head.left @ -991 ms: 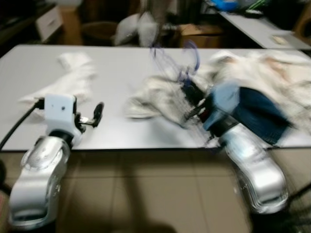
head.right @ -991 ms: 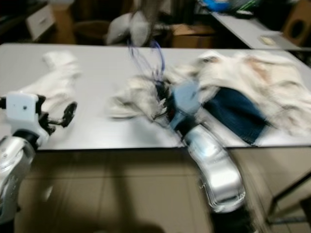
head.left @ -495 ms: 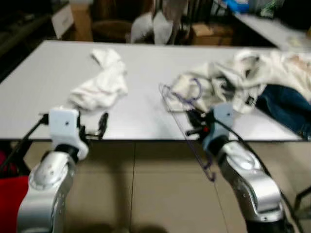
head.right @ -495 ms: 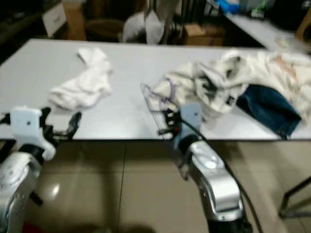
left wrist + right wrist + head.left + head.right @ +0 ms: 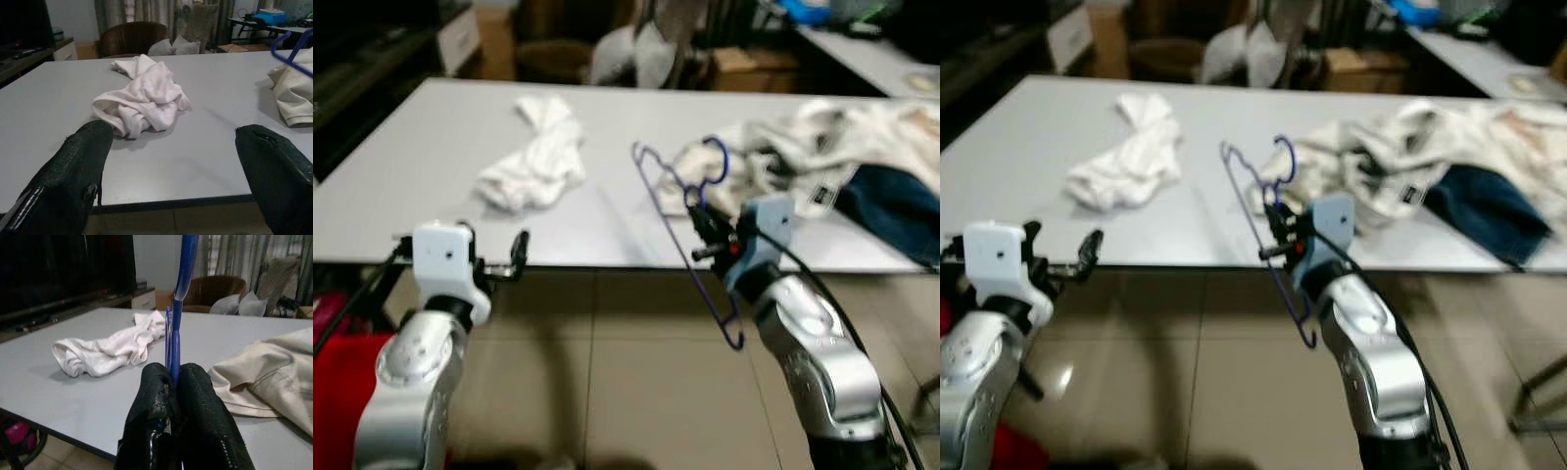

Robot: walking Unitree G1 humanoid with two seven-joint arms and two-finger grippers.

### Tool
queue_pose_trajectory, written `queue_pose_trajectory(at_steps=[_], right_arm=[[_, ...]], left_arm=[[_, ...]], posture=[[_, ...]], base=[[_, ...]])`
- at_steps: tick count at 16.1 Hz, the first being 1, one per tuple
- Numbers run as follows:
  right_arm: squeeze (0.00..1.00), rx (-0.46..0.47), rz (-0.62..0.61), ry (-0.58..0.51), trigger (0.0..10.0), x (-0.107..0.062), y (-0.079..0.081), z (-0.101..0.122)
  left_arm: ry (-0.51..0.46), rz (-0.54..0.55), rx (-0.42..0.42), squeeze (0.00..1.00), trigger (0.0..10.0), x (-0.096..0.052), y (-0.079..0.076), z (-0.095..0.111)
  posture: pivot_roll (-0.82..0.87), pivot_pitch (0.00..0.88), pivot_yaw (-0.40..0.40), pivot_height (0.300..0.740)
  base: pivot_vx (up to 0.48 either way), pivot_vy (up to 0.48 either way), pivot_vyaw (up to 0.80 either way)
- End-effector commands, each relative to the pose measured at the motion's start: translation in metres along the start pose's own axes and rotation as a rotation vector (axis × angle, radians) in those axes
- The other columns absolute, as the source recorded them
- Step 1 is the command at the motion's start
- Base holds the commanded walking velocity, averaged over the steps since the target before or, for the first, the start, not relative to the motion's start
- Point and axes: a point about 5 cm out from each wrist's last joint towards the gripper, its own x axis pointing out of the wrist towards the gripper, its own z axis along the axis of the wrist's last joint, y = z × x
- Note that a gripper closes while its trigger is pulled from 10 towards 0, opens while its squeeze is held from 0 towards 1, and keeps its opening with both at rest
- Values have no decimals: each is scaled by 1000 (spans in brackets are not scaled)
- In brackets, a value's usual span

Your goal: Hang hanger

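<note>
Gripping blue hanger (image 5: 690,240), right claw (image 5: 705,235) clenched on wire near hook, frame slanting off table (image 5: 431,186) edge over floor (clear of clothes (image 5: 822,171), ready to carry). Left claw (image 5: 176,161) released, idle, facing white cloth (image 5: 142,100).

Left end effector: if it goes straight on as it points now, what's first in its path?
Probably the crumpled white cloth on the table. The open left end effector points at it across bare tabletop, though depth is hard to judge.
</note>
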Motion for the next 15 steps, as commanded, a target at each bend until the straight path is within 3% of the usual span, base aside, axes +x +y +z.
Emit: queue_pose_trajectory(at_steps=[1, 15], right_arm=[[0, 6, -1, -19, 10000, 1, -3, 3], [0, -1, 63, -41, 10000, 6, -4, 3]], left_arm=[[-22, 5, 6, 0, 10000, 2, 0, 4], [-36, 18, 31, 0, 10000, 4, 10, 6]], posture=[[19, 0, -1, 740], [25, 0, -6, 740]], base=[[300, 0, 0], [345, 0, 0]])
